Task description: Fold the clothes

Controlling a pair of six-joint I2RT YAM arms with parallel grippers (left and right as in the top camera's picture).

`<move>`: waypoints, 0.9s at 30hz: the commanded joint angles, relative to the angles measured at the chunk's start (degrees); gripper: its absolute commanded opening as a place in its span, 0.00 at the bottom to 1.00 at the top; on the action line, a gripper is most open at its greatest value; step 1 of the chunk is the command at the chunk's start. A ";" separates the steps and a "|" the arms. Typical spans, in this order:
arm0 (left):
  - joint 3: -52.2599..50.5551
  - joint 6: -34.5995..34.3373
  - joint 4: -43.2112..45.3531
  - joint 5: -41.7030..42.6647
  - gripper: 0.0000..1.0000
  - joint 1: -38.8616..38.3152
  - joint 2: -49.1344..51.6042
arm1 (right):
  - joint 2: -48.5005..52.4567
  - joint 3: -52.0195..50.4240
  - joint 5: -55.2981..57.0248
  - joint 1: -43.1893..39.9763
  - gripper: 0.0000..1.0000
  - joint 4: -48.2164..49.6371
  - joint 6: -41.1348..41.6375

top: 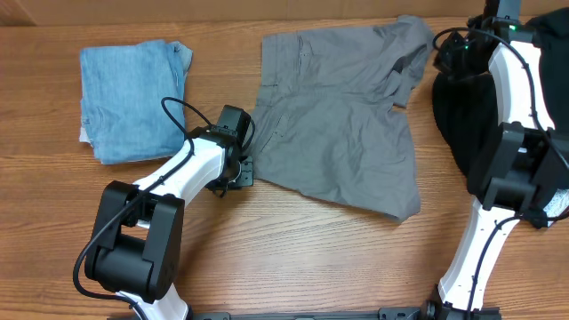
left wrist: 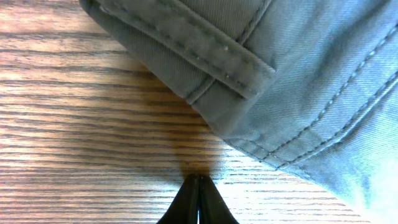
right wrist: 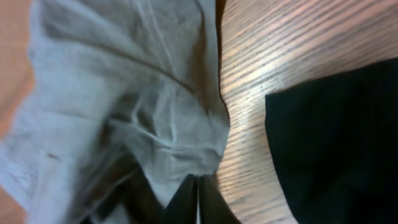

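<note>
The grey shorts (top: 333, 133) lie spread flat across the upper middle of the desk (top: 293, 258), with the top right corner bunched up and rumpled. The left pincer (left wrist: 199, 186) sits low at the shorts' lower left corner. In the left wrist view its two fingers are pressed together with nothing between them. Their tips are on bare wood, just short of the stitched hem, and do not touch it.

The right pincer (right wrist: 197, 186) is at the upper right of the overhead frame, by the rumpled corner. Its fingers are closed too, and the grey cloth comes right down to the tips with creases running in toward them, so it looks pinched on the edge of the shorts.

A black garment (top: 462, 116) is heaped at the right edge of the overhead frame, partly behind the right arm and near the shorts. A folded blue denim piece (top: 129, 98) rests in the upper left, well apart from the shorts.
</note>
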 commanded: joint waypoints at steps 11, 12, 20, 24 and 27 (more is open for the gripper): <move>-1.42 -1.03 0.20 -2.62 0.04 0.24 1.09 | -0.66 -11.65 9.88 9.03 0.04 13.09 -5.14; -1.42 -1.03 0.20 -2.62 0.04 0.24 1.09 | -0.66 -12.31 11.34 9.42 0.04 14.34 -5.14; -1.42 -1.66 -1.31 -2.91 0.04 0.24 1.09 | 1.73 -14.62 21.66 10.47 0.04 18.23 -3.67; -1.42 -3.41 -2.89 -4.90 0.04 0.26 1.09 | 3.30 -14.62 29.70 9.70 0.04 13.77 -3.65; -1.42 -4.57 -3.58 -5.51 0.04 0.26 1.09 | 3.30 -14.27 34.10 8.63 0.04 12.33 -3.65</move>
